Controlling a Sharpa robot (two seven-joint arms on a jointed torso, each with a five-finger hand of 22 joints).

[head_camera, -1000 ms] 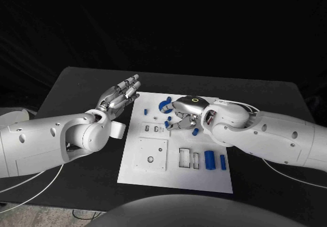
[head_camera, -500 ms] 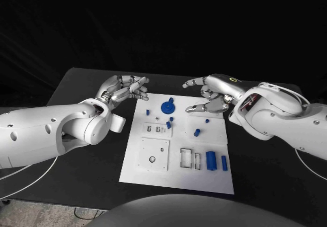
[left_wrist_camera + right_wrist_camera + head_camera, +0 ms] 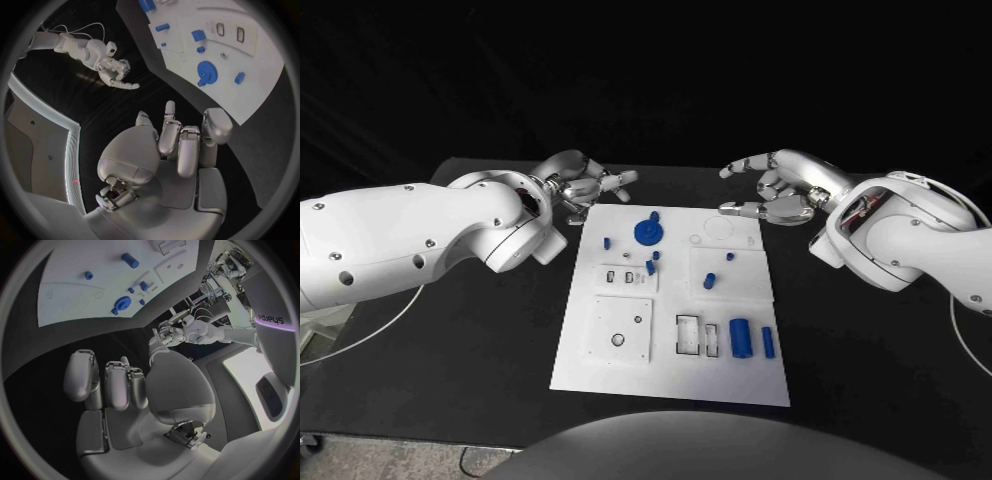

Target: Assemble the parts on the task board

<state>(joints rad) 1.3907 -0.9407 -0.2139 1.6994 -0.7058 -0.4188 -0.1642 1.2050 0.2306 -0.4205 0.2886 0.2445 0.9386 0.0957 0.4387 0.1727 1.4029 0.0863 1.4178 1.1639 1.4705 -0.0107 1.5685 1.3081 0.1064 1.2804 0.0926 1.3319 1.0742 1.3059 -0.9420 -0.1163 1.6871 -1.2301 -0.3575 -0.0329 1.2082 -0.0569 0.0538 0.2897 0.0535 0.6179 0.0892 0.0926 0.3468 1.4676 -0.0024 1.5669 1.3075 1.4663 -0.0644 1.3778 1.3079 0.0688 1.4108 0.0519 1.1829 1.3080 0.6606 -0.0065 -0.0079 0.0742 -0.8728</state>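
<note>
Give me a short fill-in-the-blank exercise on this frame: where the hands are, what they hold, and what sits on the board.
1. Both hands, left hand and right hand, hold ____.
2. The hands hover by the ____ end of the task board, off the plate.
3. The round gear-like part on the board is ____ in colour.
4. The two long parts lie on the board's side nearer the ____ arm.

Missing words: nothing; far; blue; right

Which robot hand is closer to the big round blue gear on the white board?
Left. The left robot hand hovers off the board's far-left corner near the gear; the right robot hand is farther away.
</note>
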